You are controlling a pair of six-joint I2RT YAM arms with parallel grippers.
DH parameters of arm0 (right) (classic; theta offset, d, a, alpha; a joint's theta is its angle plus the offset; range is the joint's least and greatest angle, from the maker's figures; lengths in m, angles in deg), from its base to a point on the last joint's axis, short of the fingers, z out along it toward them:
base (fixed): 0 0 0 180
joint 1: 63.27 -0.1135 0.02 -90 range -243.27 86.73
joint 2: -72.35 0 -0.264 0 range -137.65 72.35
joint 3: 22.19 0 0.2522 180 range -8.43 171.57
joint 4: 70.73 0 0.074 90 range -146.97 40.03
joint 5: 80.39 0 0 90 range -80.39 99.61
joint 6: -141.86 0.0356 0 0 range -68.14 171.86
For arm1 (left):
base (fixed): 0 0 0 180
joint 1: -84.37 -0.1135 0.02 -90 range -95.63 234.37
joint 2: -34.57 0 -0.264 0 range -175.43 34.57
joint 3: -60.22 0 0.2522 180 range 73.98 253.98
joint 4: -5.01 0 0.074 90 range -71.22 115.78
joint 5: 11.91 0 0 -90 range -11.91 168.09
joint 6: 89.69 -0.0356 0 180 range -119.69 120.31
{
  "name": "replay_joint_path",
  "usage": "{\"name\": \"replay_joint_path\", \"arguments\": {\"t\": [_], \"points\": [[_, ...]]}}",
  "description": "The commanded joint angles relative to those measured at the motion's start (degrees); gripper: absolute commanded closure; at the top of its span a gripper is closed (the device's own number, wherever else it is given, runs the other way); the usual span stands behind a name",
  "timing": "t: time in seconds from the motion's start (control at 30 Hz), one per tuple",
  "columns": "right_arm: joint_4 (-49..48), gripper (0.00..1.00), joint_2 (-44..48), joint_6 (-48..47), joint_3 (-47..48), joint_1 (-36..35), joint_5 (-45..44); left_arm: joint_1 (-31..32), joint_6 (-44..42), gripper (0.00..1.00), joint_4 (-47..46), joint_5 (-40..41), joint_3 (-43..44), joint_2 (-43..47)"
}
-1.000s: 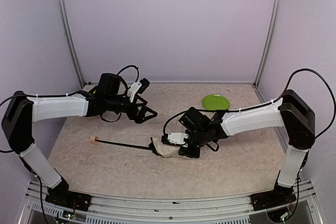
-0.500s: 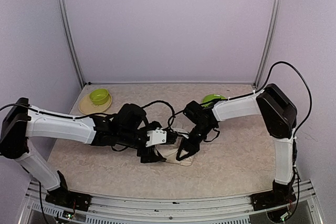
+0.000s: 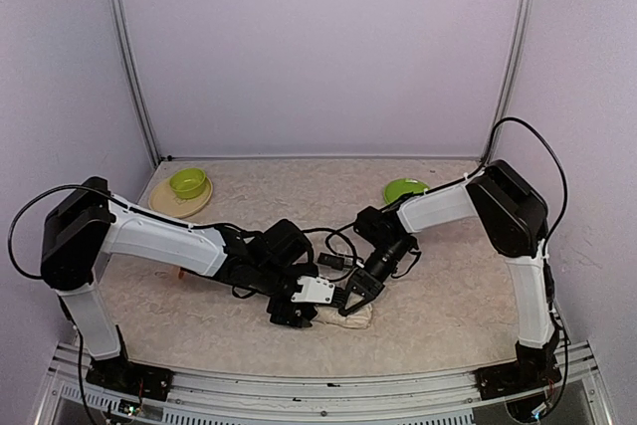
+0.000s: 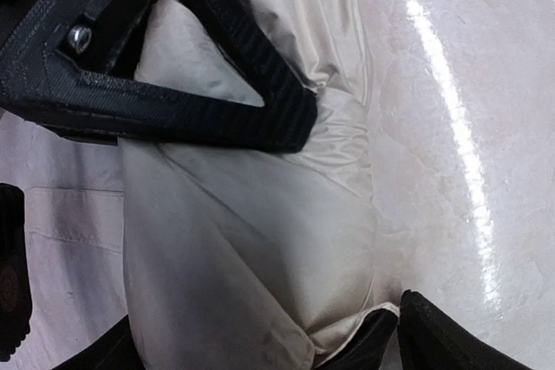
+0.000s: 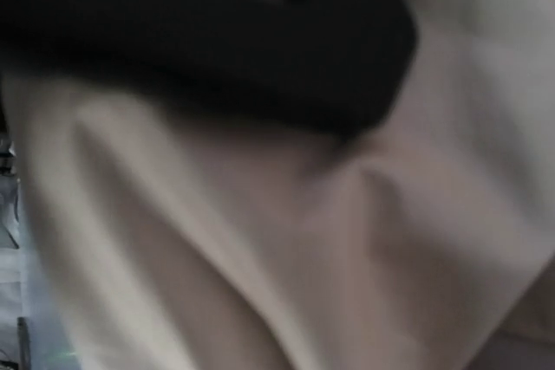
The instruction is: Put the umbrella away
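The umbrella lies as a crumpled cream bundle near the table's front centre; its shaft is hidden, but a bit of the orange handle shows below the left forearm. Both grippers meet at it. My right gripper comes in from the right and is shut on the canopy; one of its black fingers presses across the fabric in the left wrist view. Coming in from the left, my left gripper stands open, its jaws wide apart either side of the cream canopy. A fold of black underside peeks out at the hem. Blurred cream fabric fills the right wrist view.
A green bowl sits on a cream plate at the back left. A green plate lies at the back right, behind the right forearm. Purple walls close in the back and both sides.
My left arm has swung from the back left to the front centre and lowered over the canopy. My right gripper has carried the umbrella nearer the front. The shaft no longer shows.
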Motion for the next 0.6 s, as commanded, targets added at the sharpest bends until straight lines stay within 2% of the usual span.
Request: {"name": "replay_joint_path", "arguments": {"t": [0.0,0.1,0.13,0.23,0.33,0.43,0.47,0.57], "points": [[2.5,0.93,-5.5,1.2,-1.0,1.3,-12.3,0.8,0.6,0.15,4.5,-3.2,2.4,-3.9],[0.7,0.91,-5.1,2.7,-0.8,2.6,-9.4,1.9,0.4,0.19,3.9,-3.9,1.7,-5.4],[0.0,0.90,-4.9,3.4,-0.8,3.0,-9.4,2.4,0.4,0.25,3.3,-3.8,1.3,-6.0],[-1.3,0.85,-4.6,4.7,-0.9,3.8,-10.0,3.3,1.7,0.55,3.4,-1.9,1.6,-7.9],[-2.6,0.73,-2.7,5.4,-1.8,4.6,-10.7,3.1,2.2,0.68,5.2,-2.5,2.3,-8.4],[-5.9,0.59,1.6,7.0,-4.1,6.3,-11.3,2.3,2.5,0.76,7.1,-4.4,2.9,-8.5],[-7.4,0.48,3.6,7.8,-5.1,7.1,-11.6,1.7,3.2,0.77,8.1,-5.1,3.6,-9.0],[-12.4,0.34,11.5,9.9,-9.2,9.9,-12.5,-0.6,5.9,0.79,11.7,-9.1,7.0,-11.0]]}}
